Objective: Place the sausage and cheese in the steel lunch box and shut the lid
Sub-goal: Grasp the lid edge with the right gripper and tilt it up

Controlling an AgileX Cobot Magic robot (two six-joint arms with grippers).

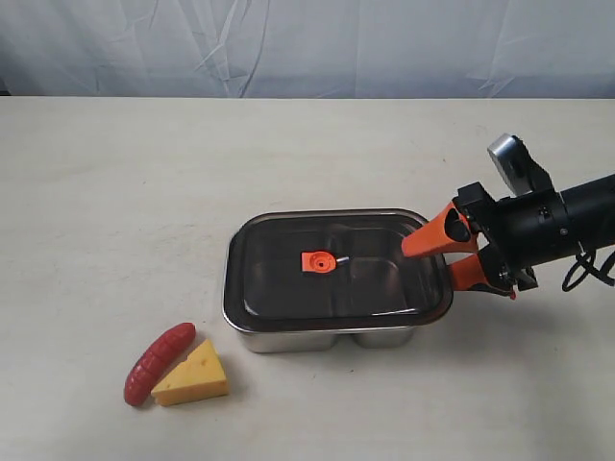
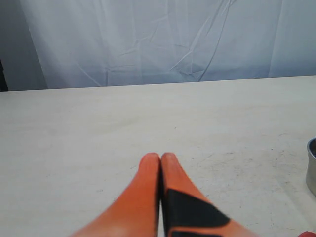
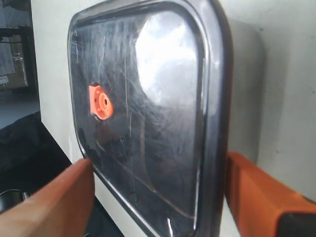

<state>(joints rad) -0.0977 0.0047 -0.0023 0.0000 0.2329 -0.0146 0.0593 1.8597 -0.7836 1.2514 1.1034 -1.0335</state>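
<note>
place: lab-style test rig | evidence: plain pale table, white cloth backdrop

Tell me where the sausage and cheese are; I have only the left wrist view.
Observer: The sausage and cheese lie side by side on the table, outside the steel lunch box.
Operator: Report the lid.
Observer: The lid sits on the box, covering it.
Operator: Give me the right hand.
Observer: The right hand is open, its fingers either side of the lid's rim.
</note>
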